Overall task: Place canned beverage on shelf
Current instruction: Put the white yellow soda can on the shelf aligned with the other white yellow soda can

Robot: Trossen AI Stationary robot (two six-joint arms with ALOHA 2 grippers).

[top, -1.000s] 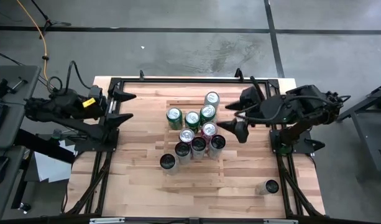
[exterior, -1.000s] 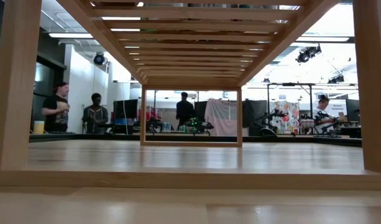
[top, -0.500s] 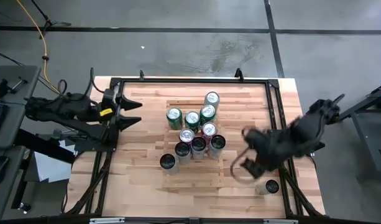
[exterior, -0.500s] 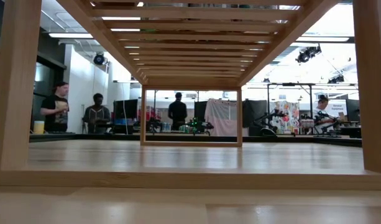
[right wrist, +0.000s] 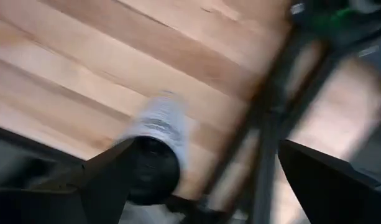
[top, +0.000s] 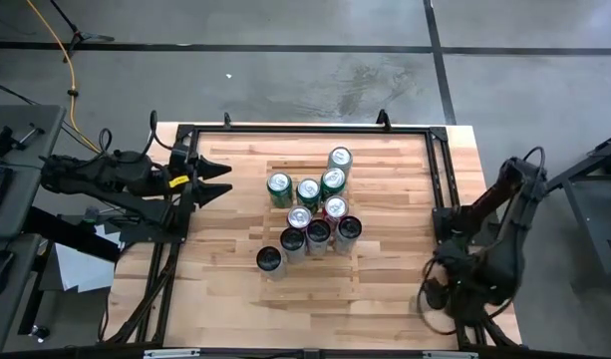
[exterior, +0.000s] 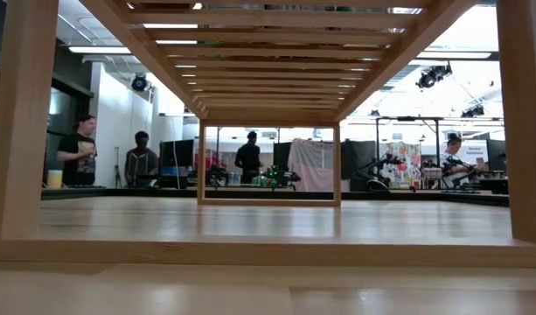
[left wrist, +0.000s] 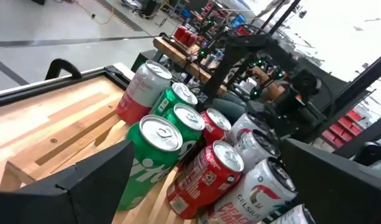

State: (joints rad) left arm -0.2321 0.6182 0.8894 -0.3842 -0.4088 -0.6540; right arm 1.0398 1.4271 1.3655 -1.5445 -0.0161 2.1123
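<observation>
— Ten cans [top: 312, 213] are standing close together on the shelf [top: 285, 160], is that correct?

— Yes, I am counting ten on the slats. They are sitting well apart from the right gripper [top: 440, 297], toward the middle of the table [top: 225, 289].

— Where is the right gripper working?

— It is hanging low at the near right corner of the table, with its fingers spread wide. A silver can [right wrist: 154, 146] is standing just beside it, close to one finger, and the fingers are not closing on it.

— And the left gripper [top: 217, 179]?

— It is waiting at the left edge, jaws also spread and holding nothing. The group of cans is lying in front of it; a green can [left wrist: 154, 149] is the nearest one.
</observation>
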